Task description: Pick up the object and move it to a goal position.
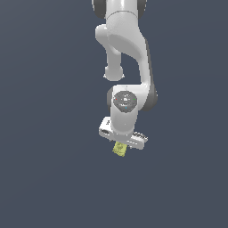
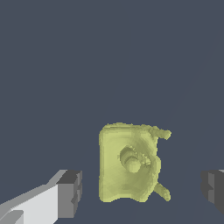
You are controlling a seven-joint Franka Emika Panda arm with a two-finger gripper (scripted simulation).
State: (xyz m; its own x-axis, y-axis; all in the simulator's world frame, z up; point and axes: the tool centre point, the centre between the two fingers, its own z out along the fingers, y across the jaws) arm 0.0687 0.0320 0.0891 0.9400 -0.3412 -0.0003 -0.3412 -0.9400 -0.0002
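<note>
The object (image 2: 127,162) is a small yellow-green lumpy thing, squarish with a round knob in its middle. In the wrist view it lies between my two dark fingertips (image 2: 70,192), with a gap on each side. My gripper (image 2: 142,190) is open and touches nothing. In the exterior view the object (image 1: 120,149) shows just below the white gripper (image 1: 124,143), whose fingers are mostly hidden behind the hand.
The ground is a plain dark grey-blue surface (image 1: 44,178) with no other objects or edges in view. The white arm (image 1: 127,53) rises above the gripper in the exterior view.
</note>
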